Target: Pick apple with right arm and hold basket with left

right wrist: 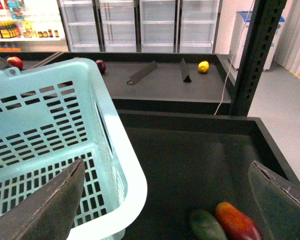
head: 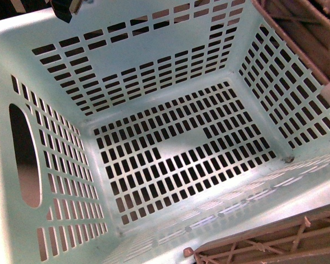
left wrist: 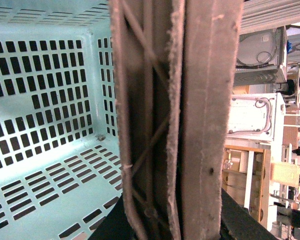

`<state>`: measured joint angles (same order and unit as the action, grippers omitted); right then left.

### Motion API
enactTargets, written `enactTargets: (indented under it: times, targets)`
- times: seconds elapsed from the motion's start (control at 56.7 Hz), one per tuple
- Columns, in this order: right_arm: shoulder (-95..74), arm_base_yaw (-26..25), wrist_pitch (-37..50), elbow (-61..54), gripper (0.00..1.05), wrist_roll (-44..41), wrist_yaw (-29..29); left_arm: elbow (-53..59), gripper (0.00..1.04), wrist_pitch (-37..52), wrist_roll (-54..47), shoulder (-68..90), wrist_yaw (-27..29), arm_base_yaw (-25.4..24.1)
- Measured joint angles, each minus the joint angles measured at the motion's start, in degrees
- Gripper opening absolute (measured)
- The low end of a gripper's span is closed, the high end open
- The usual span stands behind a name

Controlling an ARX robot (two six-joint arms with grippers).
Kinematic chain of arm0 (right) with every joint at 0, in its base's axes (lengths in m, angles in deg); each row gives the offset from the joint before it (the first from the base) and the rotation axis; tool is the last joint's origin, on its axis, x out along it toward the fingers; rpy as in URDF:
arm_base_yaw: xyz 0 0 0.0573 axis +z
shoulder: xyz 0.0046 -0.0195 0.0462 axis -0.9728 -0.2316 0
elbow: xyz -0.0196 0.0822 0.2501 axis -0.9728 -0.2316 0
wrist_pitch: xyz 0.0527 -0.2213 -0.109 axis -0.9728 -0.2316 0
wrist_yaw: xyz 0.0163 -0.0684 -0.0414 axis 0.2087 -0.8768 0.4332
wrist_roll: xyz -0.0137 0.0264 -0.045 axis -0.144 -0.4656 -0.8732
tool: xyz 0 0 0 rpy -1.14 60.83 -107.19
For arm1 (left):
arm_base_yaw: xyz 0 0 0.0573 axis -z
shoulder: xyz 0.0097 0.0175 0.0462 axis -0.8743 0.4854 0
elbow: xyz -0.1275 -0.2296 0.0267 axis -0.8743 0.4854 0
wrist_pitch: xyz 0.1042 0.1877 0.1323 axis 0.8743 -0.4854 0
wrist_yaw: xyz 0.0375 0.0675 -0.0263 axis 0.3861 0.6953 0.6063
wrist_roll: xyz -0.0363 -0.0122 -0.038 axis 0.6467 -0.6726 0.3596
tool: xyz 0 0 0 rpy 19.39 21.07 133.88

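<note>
The mint-aqua basket (head: 154,49) fills the front view, and I see nothing inside it. In the left wrist view my left gripper (left wrist: 175,220) is shut on the basket's brown ribbed handle (left wrist: 205,100), with the basket's slotted wall (left wrist: 40,150) beside it. In the right wrist view my right gripper (right wrist: 167,162) is open and empty. It hangs over a dark bin, beside the basket's rim (right wrist: 132,175). The apple (right wrist: 237,222), glossy red with an orange patch, lies on the bin floor below and towards one finger, untouched.
A rounded green object (right wrist: 206,225) lies against the apple. The dark bin wall (right wrist: 190,120) and a black perforated post (right wrist: 257,55) stand beyond. A shelf behind holds two red fruits (right wrist: 15,62) and a yellow one (right wrist: 203,66). A dark arm part (head: 66,8) shows at the front view's top.
</note>
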<state>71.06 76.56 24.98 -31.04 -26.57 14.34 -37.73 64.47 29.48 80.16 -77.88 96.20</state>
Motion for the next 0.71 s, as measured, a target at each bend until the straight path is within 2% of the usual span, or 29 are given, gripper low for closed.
enactTargets:
  times: [0.67, 0.706]
  targets:
    - [0.0, 0.0, 0.0, 0.0, 0.96, 0.1, 0.0, 0.0, 0.18, 0.0, 0.0, 0.0, -0.1, 0.0]
    - [-2.4, 0.7, -5.5, 2.1, 0.96, 3.2, -3.3, 0.0, 0.18, 0.0, 0.0, 0.0, 0.0, 0.0]
